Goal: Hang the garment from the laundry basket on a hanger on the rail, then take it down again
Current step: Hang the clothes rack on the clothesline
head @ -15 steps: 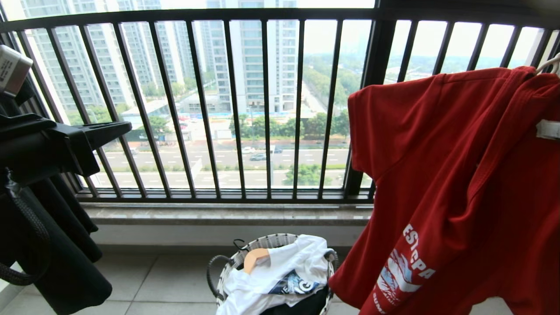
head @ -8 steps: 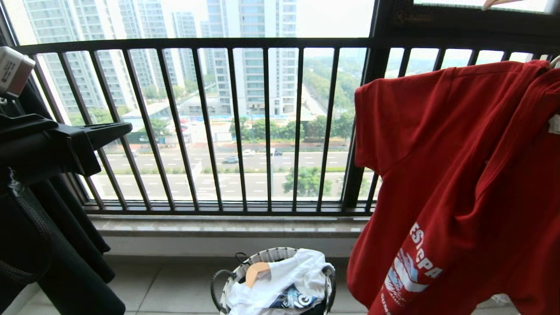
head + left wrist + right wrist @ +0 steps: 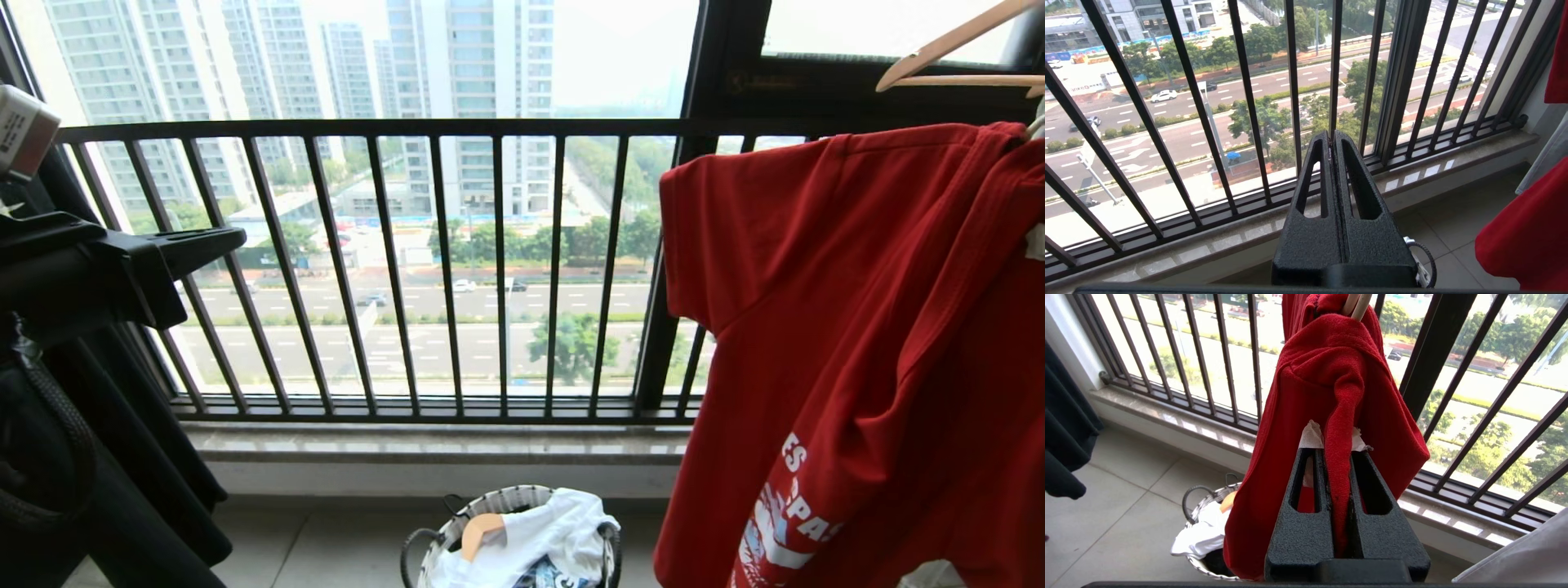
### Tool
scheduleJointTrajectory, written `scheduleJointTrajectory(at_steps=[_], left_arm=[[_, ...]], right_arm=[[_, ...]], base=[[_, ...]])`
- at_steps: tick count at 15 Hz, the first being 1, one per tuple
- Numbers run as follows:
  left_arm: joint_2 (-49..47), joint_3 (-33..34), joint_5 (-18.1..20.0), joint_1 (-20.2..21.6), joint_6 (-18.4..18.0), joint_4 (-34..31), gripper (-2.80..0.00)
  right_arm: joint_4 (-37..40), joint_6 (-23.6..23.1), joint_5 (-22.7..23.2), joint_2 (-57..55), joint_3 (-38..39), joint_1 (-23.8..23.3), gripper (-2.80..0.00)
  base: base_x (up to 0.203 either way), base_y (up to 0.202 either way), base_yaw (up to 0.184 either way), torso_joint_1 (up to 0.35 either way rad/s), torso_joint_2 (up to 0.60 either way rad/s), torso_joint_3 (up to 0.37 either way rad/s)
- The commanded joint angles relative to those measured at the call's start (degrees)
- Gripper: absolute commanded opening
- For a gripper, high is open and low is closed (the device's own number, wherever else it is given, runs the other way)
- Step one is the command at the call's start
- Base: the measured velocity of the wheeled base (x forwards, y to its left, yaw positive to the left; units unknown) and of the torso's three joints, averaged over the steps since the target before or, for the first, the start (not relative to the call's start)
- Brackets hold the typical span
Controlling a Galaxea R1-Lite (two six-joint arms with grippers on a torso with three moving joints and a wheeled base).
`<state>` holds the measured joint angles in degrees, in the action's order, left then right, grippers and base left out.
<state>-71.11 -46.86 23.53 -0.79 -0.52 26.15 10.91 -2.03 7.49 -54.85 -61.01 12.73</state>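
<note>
The right gripper [image 3: 1337,473] pinches the soft, light shirt [image 3: 865,327] near its collar; the limp cloth needs gripping together with the hanger [image 3: 1355,304]. The left gripper [image 3: 1332,141] is pressed together, empty.

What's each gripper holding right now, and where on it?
Right gripper is shut on the red T-shirt, pinching a fold near its white label. Left gripper is shut on nothing.

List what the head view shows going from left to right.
Left end effector, shut, with black cloth hanging below it → laundry basket on the floor → red T-shirt hanging at the right.
</note>
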Motion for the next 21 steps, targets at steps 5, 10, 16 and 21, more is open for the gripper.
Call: scheduleJointTrajectory(at_steps=[5,10,16,21], left_arm=[[3.66,0.27,0.69,-0.16,-0.08,-0.46,-2.80],[6.43,0.37,0.73,-1.06,-0.09,-0.57,-2.80],[10.55,0.19,0.73,-2.44,-0.09,-0.70,-2.80],[12.64,0.10,0.68,-4.25,-0.09,-0.96,-2.80]], right_arm=[[0.08,0.01,0.16,3.09,4.08,0.02,-2.80],[0.15,0.01,0.16,5.74,6.90,0.02,-2.80],[0.25,0.01,0.16,8.22,9.43,0.02,-2.80],[0.25,0.01,0.25,9.79,11.48,0.02,-2.80]], base=[[0.000,0.000,0.000,0.206,-0.51,-0.304],[0.000,0.000,0.000,0.236,-0.54,-0.309],[0.000,0.000,0.000,0.266,-0.59,-0.324],[0.000,0.000,0.000,0.187,-0.39,-0.212]])
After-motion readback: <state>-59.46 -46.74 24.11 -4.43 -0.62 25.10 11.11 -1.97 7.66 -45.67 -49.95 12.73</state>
